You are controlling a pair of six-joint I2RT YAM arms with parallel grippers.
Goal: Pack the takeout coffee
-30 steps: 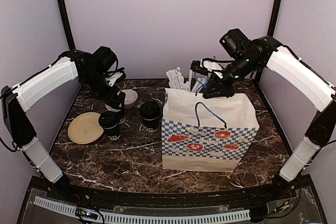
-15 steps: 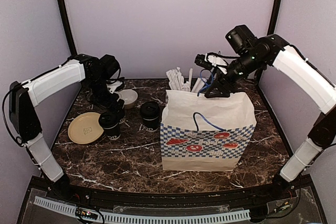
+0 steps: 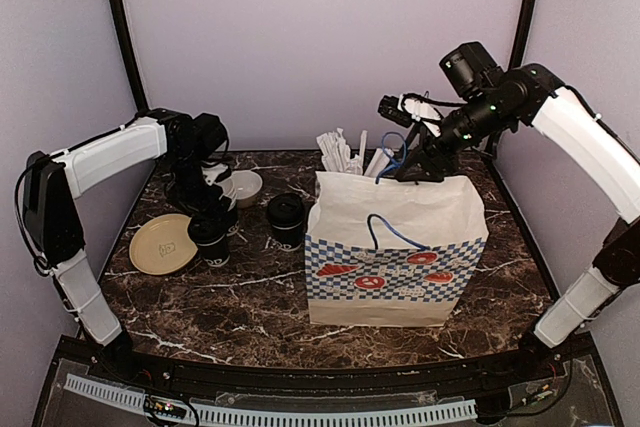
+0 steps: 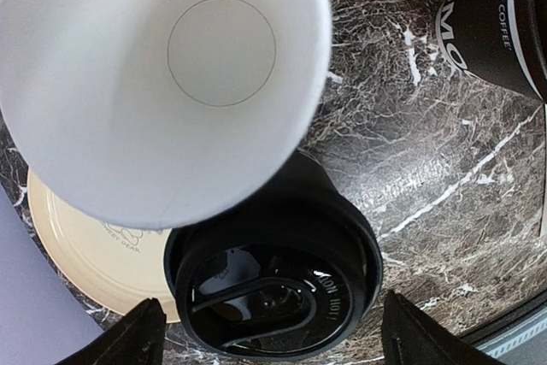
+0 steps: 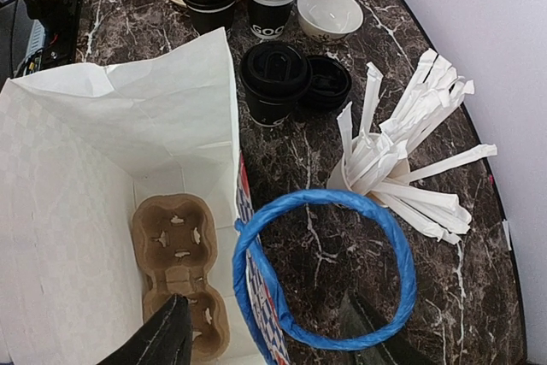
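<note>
Small black lidded paper cup (image 4: 273, 292) upright, wall hidden beneath lid. Left gripper (image 4: 273, 335) spread above it; right gripper (image 5: 269, 335) parted, fingers (image 5: 167, 335) largely cropped.

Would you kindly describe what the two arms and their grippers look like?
The left arm and the right arm have smooth white shells over the long links, with black joints between them. Thin black cables loop near the wrists, and each wrist bears a black camera block. Small green lights dot the right arm. The left gripper and the right gripper have dark, tapered fingers.
</note>
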